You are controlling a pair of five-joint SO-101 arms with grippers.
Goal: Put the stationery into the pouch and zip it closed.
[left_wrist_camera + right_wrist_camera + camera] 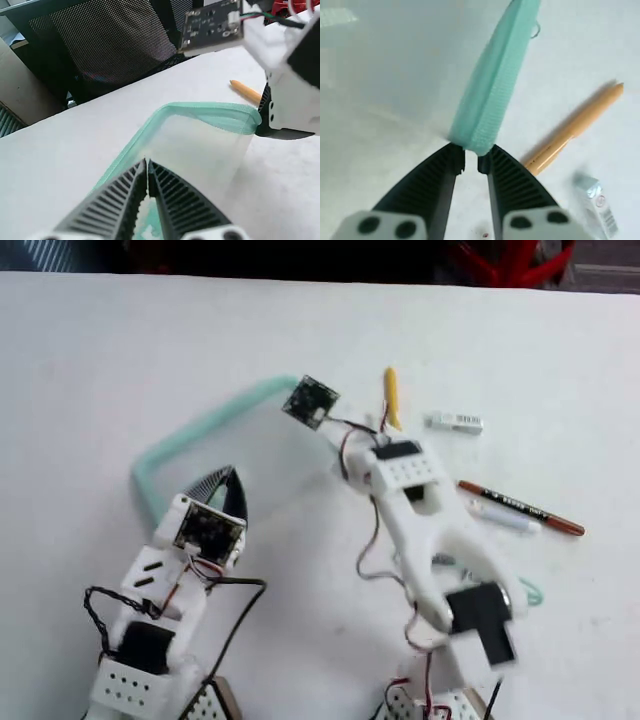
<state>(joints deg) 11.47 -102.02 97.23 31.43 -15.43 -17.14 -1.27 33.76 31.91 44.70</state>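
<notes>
- the pouch (200,430) lies on the table with its right end lifted. the yellow pen (392,398), eraser (455,422) and brown pen (520,508) lie outside it.
- my worry: an uneven pull could slip the teal edge out of a pinch, or skid the pouch into the yellow pen.
- left gripper (147,167) is closed over the pouch's clear body and right gripper is clamped on one end of that edge, both arms low.
</notes>
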